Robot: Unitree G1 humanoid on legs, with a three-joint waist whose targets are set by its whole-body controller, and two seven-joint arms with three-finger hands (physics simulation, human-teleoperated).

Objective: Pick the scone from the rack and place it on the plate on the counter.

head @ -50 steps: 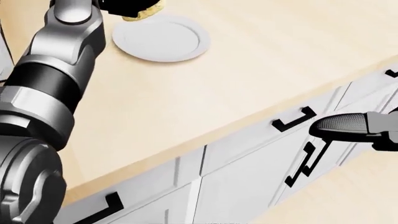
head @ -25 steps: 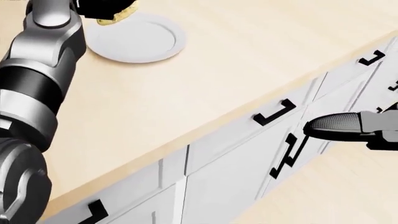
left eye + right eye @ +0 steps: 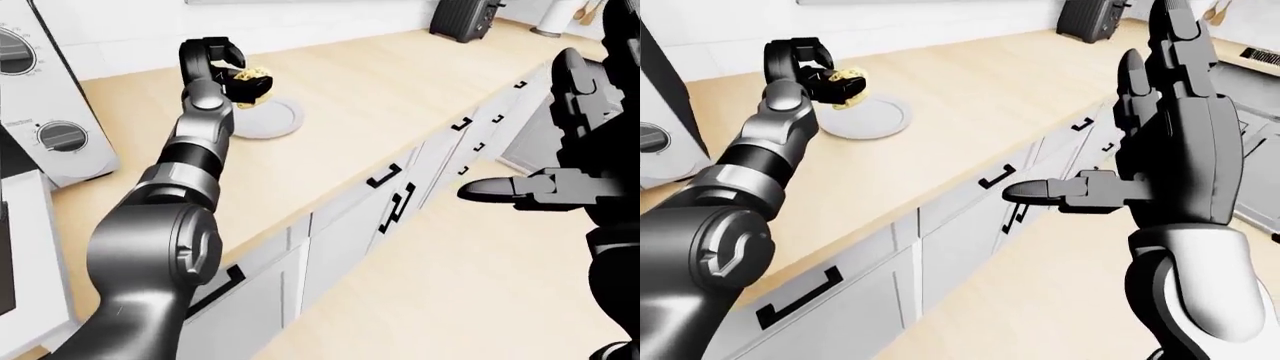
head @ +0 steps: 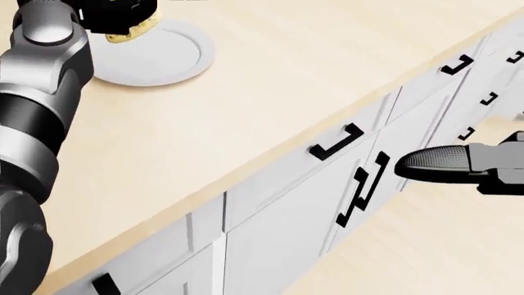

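Observation:
My left hand (image 3: 225, 71) is shut on the yellow scone (image 3: 252, 82) and holds it just above the left rim of the white plate (image 3: 275, 120) on the pale wooden counter (image 3: 350, 97). The same scone (image 3: 847, 85) and plate (image 3: 875, 120) show in the right-eye view, and in the head view the scone (image 4: 131, 27) hangs over the plate (image 4: 168, 58) at the top left. My right hand (image 3: 1110, 150) is open and empty, held out over the floor beside the cabinet fronts, fingers spread.
A toaster oven stands on the counter at the left. A black toaster (image 3: 465, 19) sits at the counter's far end. White cabinet drawers with black handles (image 4: 336, 144) run under the counter edge. Wooden floor (image 3: 450, 300) lies at the lower right.
The head view has shifted: plate, counter edge and handles slid left and up in the picture. The left hand still holds the scone over the plate's rim. The right hand stays about the same.

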